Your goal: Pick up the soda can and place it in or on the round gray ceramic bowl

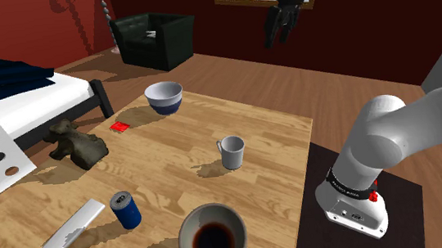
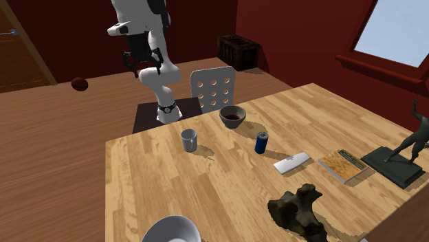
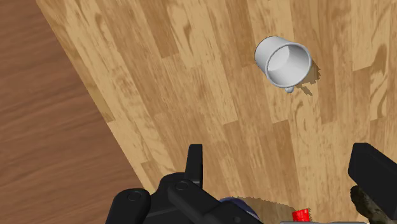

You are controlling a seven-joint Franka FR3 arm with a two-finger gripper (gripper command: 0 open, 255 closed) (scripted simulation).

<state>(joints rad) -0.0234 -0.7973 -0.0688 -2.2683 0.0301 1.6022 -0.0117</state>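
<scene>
A pale wooden table stands in a red-walled bedroom. Reading the shoulder view from its left, a blue soda can stands upright and untouched near the table edge closest to that camera. Just beside it, at the same edge, sits a round grey bowl with a dark red inside. A grey mug stands mid-table. The black gripper hangs high over the table's far side, its fingers spread wide and empty. Nothing of the task looks done: reaching, grasping, lifting and placing are all left.
</scene>
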